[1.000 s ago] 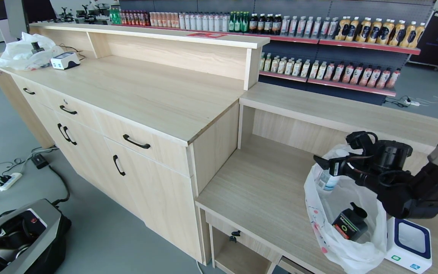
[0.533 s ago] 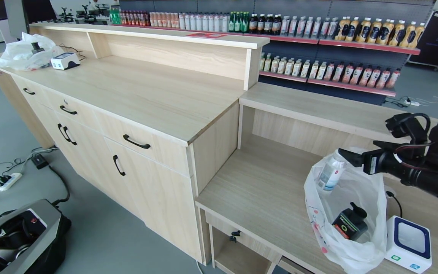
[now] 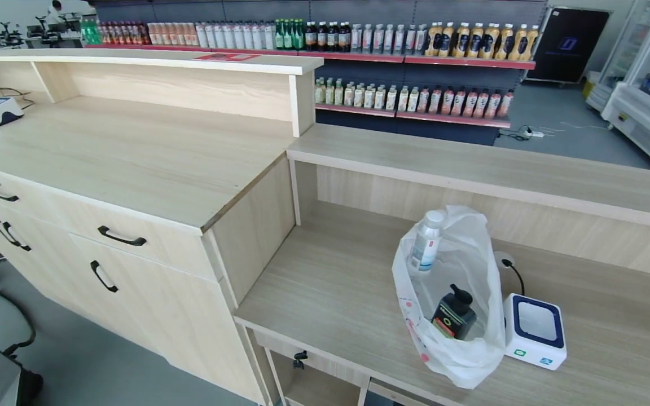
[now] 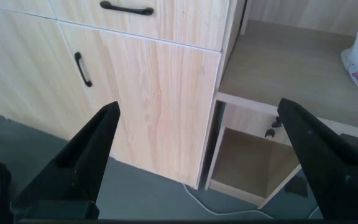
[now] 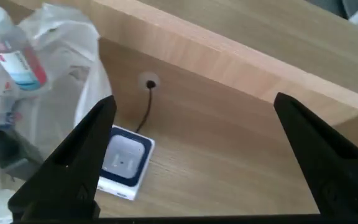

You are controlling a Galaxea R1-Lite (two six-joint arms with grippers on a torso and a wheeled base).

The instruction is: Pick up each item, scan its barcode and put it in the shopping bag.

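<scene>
While both claws hang released and empty, the job looks close to finished. Furthest left, the left gripper is held high in front of the cabinet door, its fingers spread wide with nothing between them, well apart from the goods. Further right, on the lower desk, the shopping bag stands open. A clear bottle leans upright against its back wall and a black pump bottle rests on its bottom. Both lie inside the bag, so for these two the picking, scanning and bagging appear done. Just beside the bag's right side sits the scanner, face up, its cable running to a hole in the desk. Furthest right, the right gripper hovers above the desk near the scanner, spread apart and holding nothing. Whether more goods wait elsewhere I cannot tell; if none do, nothing remains. The head view takes in the tall counter and the drink shelves behind it. The left wrist view adds the open cubby under the desk. The right wrist view looks down at the scanner and desk, with the bag cut off at its left edge, and makes the cable hole plain.
</scene>
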